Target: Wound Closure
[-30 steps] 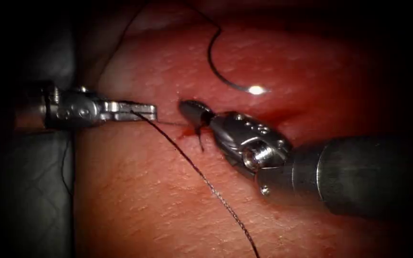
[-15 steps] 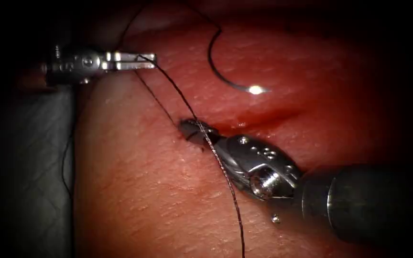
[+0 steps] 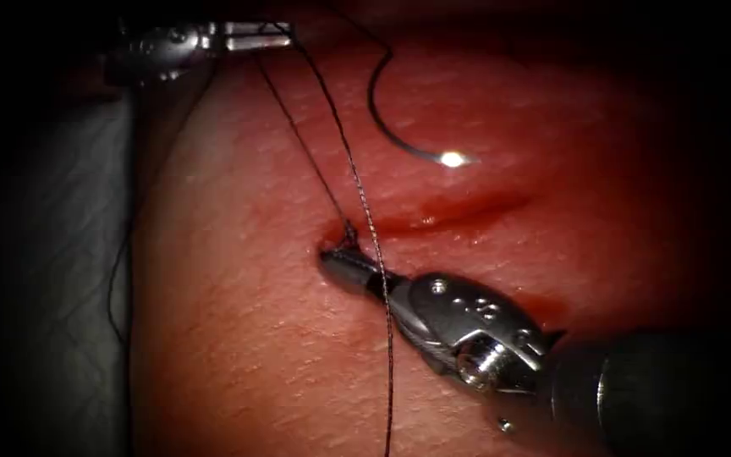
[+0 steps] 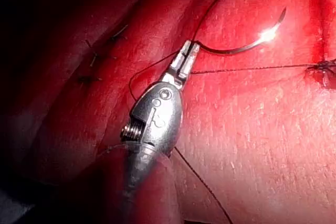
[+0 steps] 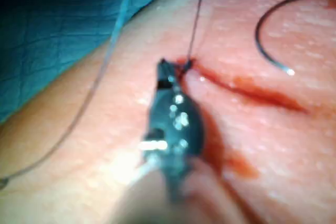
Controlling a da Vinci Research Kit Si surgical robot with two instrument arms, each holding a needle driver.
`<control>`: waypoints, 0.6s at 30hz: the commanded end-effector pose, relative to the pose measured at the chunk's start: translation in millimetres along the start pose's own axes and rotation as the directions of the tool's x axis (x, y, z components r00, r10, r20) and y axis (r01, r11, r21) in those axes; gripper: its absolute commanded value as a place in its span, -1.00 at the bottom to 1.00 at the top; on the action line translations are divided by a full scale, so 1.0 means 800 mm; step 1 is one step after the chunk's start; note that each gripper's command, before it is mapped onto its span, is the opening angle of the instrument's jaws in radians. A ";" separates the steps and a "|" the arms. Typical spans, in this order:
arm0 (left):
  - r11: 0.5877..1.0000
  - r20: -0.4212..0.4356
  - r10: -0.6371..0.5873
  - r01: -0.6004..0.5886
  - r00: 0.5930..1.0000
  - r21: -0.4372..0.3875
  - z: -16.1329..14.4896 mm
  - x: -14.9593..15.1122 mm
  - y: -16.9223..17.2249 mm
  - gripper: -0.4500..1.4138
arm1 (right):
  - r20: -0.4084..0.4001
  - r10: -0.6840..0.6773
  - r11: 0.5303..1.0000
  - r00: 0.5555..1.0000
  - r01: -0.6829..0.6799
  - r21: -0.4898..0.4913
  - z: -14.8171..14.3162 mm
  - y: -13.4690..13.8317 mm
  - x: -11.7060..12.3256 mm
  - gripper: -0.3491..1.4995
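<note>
The left arm's slim silver needle driver (image 3: 255, 35) sat well up and to the left of the cut (image 3: 433, 216), a dark red slit in the glistening pink-red slab of tissue (image 3: 239, 355). Its jaws were clamped on the thin dark braided thread (image 3: 365, 211), which the left wrist view showed as a taut line (image 4: 247, 68) running from the closed tips (image 4: 186, 59) across to a small dark knot at the cut's end (image 4: 325, 67). Compared with a second ago, that tool had risen well away from the cut, drawing the thread tight.

From the left tool two strands ran down: one to the knot (image 3: 349, 233) at the cut's left end, the other on past it, crossing the right arm's tool. The right arm's bulkier silver-and-black needle driver (image 3: 353, 269) lay just below the cut's left end, its dark jaws together beside the knot, gripping the short thread end there; the right wrist view showed its tip (image 5: 167, 72) against the knot.

The curved steel needle (image 3: 395, 127) lay loose on the tissue above the cut, held by neither tool, with a bright glint near its end. Red fluid (image 3: 458, 211) pooled along the cut.
</note>
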 end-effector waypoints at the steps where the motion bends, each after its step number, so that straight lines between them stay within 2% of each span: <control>1: 1.000 0.008 0.010 -0.010 1.000 0.011 0.0009 -0.0010 -0.0009 -1.00 | 0.000 0.002 1.000 1.000 -0.002 0.004 0.0001 -0.0007 -0.0014 -1.00; 8: 0.999 0.034 0.010 -0.012 0.999 0.041 0.0014 -0.0018 -0.0035 -1.00 | -0.008 -0.002 1.000 1.000 0.002 0.020 -0.0003 -0.0013 -0.0018 -1.00; 18: 0.990 0.087 0.070 -0.080 0.994 0.114 0.0010 -0.0024 -0.0085 -1.00 | -0.018 -0.028 0.998 0.999 0.029 0.052 -0.0020 -0.0024 -0.0026 -1.00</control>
